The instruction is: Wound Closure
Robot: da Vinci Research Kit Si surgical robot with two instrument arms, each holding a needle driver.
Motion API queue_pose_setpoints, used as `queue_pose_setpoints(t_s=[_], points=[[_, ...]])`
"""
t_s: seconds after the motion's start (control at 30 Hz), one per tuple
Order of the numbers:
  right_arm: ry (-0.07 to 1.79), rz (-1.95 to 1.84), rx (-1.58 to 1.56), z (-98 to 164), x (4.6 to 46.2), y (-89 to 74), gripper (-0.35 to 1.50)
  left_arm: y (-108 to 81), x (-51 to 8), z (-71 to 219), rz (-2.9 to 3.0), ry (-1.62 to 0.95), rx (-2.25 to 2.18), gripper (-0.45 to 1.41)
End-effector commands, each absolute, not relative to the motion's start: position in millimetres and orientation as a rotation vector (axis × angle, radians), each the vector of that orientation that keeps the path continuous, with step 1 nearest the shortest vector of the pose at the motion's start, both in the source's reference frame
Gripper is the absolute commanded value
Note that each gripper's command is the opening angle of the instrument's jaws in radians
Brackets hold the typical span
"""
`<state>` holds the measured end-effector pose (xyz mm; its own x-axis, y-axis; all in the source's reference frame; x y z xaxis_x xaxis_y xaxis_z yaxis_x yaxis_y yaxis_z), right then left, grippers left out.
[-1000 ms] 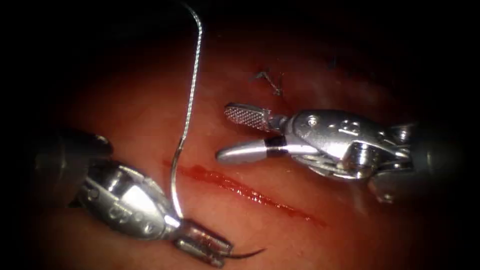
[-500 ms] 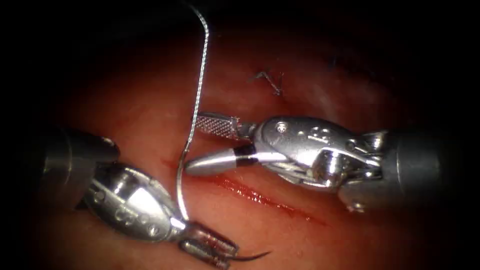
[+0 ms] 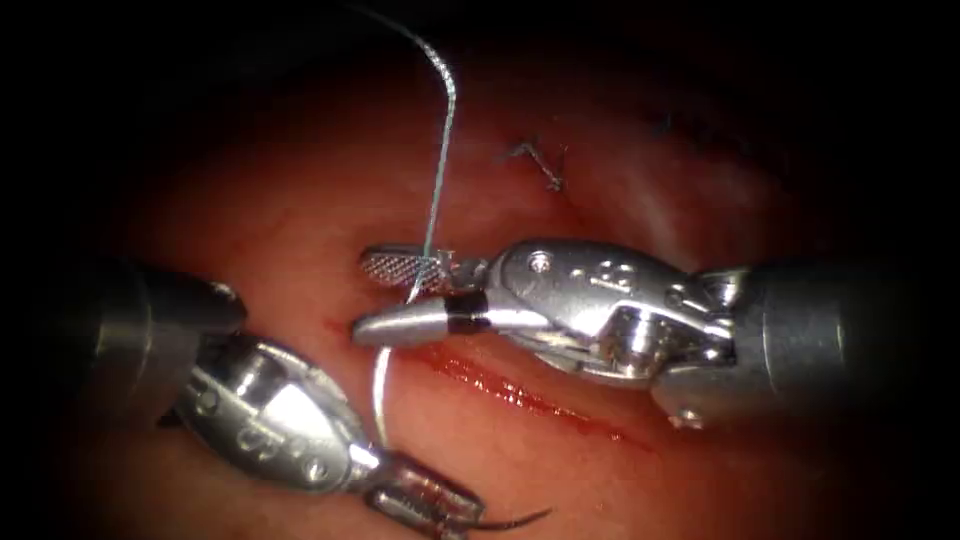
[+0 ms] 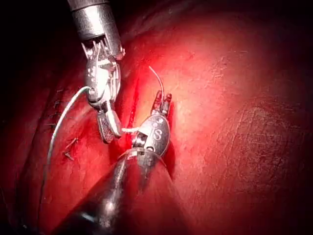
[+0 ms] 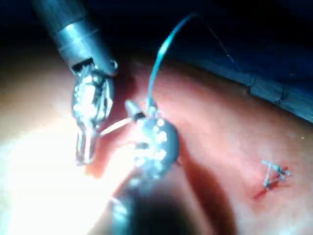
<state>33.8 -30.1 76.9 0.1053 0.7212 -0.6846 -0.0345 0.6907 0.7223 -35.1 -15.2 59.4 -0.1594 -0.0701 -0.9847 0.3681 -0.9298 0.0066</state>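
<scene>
Now my left tool (image 3: 425, 500) clamps the needle (image 3: 378, 395) near its point, my right tool (image 3: 385, 295) gaping around its tail: bite squarely there.

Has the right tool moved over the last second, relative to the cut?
Yes. The right tool has moved leftward to the cut's left end, its open jaws now around the needle's thread end.

Curved needle (image 3: 378, 392) clear of tissue (image 3: 300, 200), trailing thread (image 3: 440, 150).

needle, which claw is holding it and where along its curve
The left claw holds the needle near its pointed end. The open right claw brackets the needle's thread end, gripping nothing.
</scene>
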Motion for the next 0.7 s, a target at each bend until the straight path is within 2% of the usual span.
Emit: queue_pose_setpoints(t_s=[0.03, 0.43, 0.47, 0.5, 0.53, 0.6, 0.63, 0.7], points=[[1.371, 0.607, 0.634, 77.1, 34.4, -30.0, -0.31, -15.2, -35.6, 60.1, -2.165, 0.337, 1.820, -0.45], [1.379, 0.595, 0.644, 76.9, 34.1, -30.3, -0.35, -15.1, -35.6, 60.2, -2.218, 0.317, 1.805, -0.43], [1.379, 0.595, 0.644, 76.9, 34.0, -30.2, -0.35, -14.9, -35.6, 60.2, -2.243, 0.324, 1.803, -0.10], [1.377, 0.599, 0.641, 76.9, 33.9, -30.1, -0.35, -14.5, -35.6, 60.1, -2.300, 0.348, 1.806, 0.47], [1.374, 0.603, 0.636, 76.9, 33.8, -30.0, -0.35, -14.3, -35.6, 60.1, -2.323, 0.349, 1.803, 0.56], [1.372, 0.607, 0.633, 76.9, 33.6, -29.9, -0.35, -14.1, -35.6, 60.0, -2.363, 0.360, 1.804, 0.61], [1.363, 0.623, 0.620, 76.8, 33.1, -29.4, -0.35, -13.7, -35.4, 59.9, -2.416, 0.373, 1.809, 0.83], [1.355, 0.640, 0.615, 76.7, 32.7, -29.0, -0.35, -13.6, -35.4, 59.9, -2.433, 0.365, 1.805, 0.86]])
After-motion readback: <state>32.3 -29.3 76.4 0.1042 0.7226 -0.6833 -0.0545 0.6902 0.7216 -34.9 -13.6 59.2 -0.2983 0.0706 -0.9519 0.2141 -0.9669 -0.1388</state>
